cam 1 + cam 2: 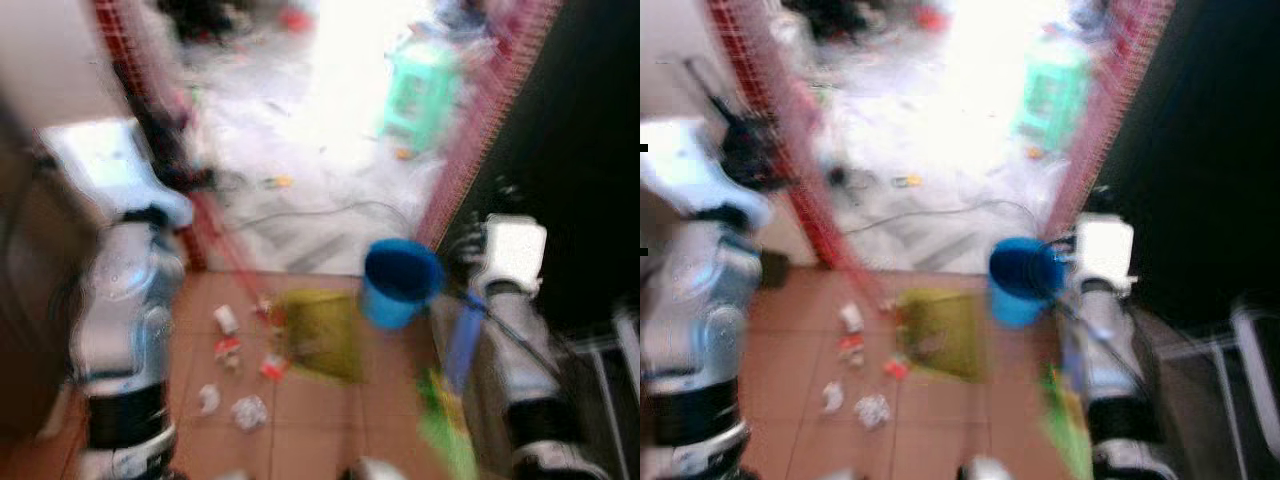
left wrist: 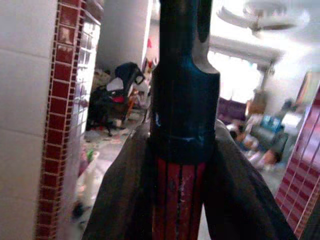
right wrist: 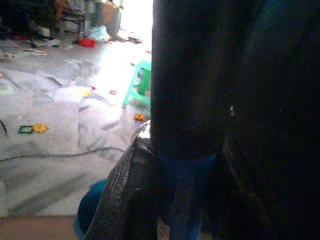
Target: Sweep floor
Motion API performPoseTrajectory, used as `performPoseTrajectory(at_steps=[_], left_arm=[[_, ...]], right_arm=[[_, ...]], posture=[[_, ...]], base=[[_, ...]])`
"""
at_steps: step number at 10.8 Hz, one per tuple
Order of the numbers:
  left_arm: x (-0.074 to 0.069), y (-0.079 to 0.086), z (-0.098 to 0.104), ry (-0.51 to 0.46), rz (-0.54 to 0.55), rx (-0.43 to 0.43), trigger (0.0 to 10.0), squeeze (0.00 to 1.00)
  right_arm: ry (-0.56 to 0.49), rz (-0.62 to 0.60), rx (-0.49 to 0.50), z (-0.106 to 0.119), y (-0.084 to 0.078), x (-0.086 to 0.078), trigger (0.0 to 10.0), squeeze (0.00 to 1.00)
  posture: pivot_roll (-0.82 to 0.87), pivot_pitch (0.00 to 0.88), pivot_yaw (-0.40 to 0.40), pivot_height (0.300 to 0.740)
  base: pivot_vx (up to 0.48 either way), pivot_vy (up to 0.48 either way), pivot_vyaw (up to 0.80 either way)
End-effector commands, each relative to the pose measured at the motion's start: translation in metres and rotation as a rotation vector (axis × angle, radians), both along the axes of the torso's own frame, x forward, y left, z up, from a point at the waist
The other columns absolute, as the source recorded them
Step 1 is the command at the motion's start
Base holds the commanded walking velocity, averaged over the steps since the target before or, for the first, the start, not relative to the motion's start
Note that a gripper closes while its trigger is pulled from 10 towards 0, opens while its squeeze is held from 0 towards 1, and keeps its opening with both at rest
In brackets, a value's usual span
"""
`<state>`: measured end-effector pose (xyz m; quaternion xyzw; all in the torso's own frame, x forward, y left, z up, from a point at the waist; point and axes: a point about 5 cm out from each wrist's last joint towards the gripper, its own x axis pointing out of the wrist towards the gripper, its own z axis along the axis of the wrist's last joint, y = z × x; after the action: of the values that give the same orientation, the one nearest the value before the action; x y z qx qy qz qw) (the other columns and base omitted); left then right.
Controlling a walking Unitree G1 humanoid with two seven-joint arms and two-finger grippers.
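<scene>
The head views are blurred. My left gripper (image 2: 182,200) is shut on the red dustpan handle (image 2: 177,205); the handle (image 1: 232,255) slants down to the yellow-green dustpan resting on the terracotta tiles. Several scraps of litter (image 1: 238,375) lie on the tiles left of the dustpan. My right gripper (image 3: 185,200) is shut on a blue handle (image 3: 186,195), which runs (image 1: 463,345) down to a green broom head at my right side.
A blue bucket (image 1: 400,282) stands just right of the dustpan, at the doorway. Red-tiled door jambs (image 1: 470,150) frame a bright room beyond with a green stool (image 1: 420,95), a cable (image 1: 320,212) and scattered clutter. A dark surface (image 1: 580,150) is on the right.
</scene>
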<state>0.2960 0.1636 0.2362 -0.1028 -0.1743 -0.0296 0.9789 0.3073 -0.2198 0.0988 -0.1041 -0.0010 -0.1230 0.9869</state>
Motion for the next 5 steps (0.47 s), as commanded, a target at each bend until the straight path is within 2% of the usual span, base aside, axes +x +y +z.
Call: performPoseTrajectory(at_steps=[1,5], left_arm=[[-0.005,0.005,0.0197,-0.095,0.022,-0.005,10.0,0.0],[-0.0037,0.0036,0.0217,-0.102,0.021,-0.008,10.0,0.0]], right_arm=[[-0.048,0.029,-0.006,0.0123,0.0097,0.0073,10.0,0.0],[-0.043,0.035,-0.008,0.0112,0.0104,0.0086,10.0,0.0]], posture=[[0.01,0.011,-0.05,0.74],[0.01,0.009,-0.053,0.74]], base=[[0.48,0.0,0.0],[0.48,0.0,0.0]])
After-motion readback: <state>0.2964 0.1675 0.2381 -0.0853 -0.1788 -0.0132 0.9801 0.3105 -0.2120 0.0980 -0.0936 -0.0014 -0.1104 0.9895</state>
